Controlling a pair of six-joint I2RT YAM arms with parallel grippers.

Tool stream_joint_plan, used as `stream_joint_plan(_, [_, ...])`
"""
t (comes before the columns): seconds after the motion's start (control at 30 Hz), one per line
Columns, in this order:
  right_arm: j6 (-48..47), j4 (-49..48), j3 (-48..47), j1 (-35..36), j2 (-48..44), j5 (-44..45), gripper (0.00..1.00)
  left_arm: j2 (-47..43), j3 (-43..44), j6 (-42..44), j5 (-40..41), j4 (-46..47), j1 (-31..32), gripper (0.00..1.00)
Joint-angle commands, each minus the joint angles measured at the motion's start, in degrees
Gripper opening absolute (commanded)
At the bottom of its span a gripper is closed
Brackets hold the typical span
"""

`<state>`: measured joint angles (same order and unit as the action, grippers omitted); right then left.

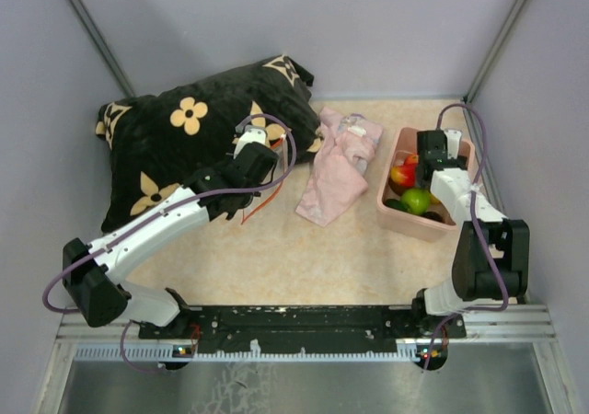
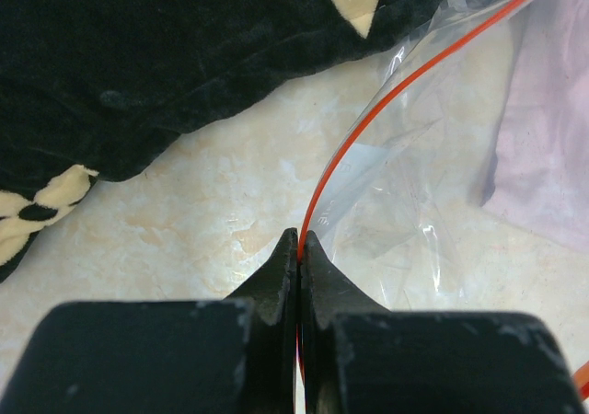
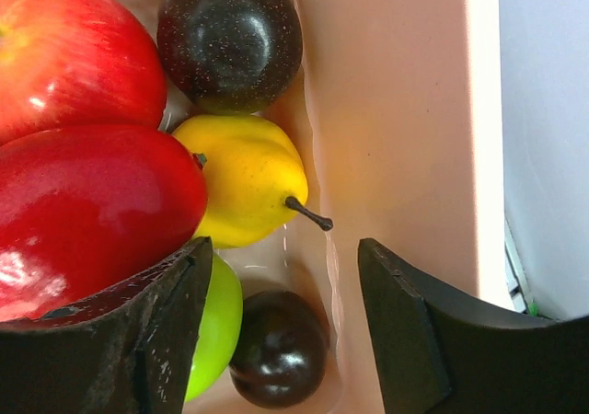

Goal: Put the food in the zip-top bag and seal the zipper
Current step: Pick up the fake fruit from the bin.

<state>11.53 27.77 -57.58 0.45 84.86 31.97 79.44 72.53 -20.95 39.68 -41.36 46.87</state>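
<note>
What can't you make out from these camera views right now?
The zip-top bag: cut off by the left wrist view's right edge; overhead, the left arm covers most of it.
The fruit in the pink bin: overhead, the right arm covers some; the right wrist view crops the red ones.

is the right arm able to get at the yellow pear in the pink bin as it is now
Probably yes. The right claw is open and pointed at the yellow pear, whose top is uncovered. Only the other fruit and the pink bin wall crowd its sides.
</note>
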Motion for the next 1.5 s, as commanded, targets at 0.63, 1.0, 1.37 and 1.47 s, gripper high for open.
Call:
stream_joint_plan(0.63, [-7.4,-15.1,1.3,-8.5,6.3,-18.3,0.68,0.8,2.4,1.0,-1.5,-0.6,-0.3,0.0])
stream_joint_plan(1.0, [-5.3,-14.3,1.6,-8.5,2.6,-18.0,0.2,1.0,2.9,1.4,0.6,-1.4,-0.3,0.0])
stream_joint_plan(1.37, [-3.4,-10.9,1.2,-8.6,-5.8,-19.3,0.04,-1.1,5.6,3.3,5.1,-2.8,-0.3,0.0])
stream_joint_plan(1.47, [-2.5,-9.8,0.9,-8.5,-8.0,-20.8,0.02,0.0,6.7,3.6,6.8,-5.6,-0.1,0.0])
